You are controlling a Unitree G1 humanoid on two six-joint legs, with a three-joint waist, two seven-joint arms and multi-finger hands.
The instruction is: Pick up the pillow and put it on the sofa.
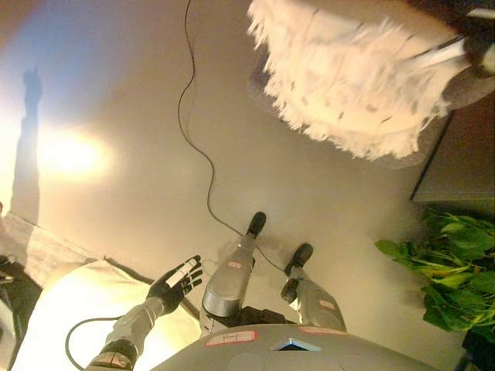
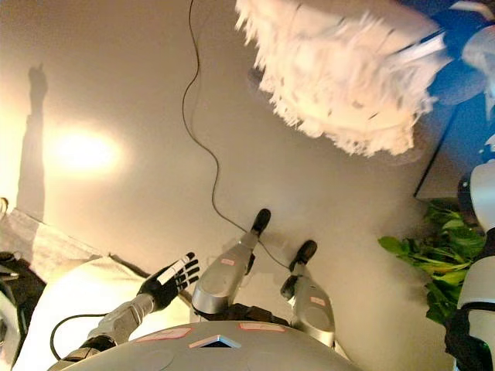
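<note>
The left hand [image 1: 176, 284] hangs low at the near left, its arm coming in from the lower left corner, fingers straight and spread (white covers show on some). The right arm reaches up at the far right; its hand [image 1: 481, 40] shows only partly, fingers not readable.

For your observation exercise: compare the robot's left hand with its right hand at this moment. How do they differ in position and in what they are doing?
The left hand hangs low beside the body, empty; the right hand is raised at the upper right edge, against the fluffy white pillow. The left hand's fingers are spread and plainly visible; the right hand is mostly cut off, so its fingers cannot be judged. The left touches nothing; the right appears to carry the pillow above the floor.
</note>
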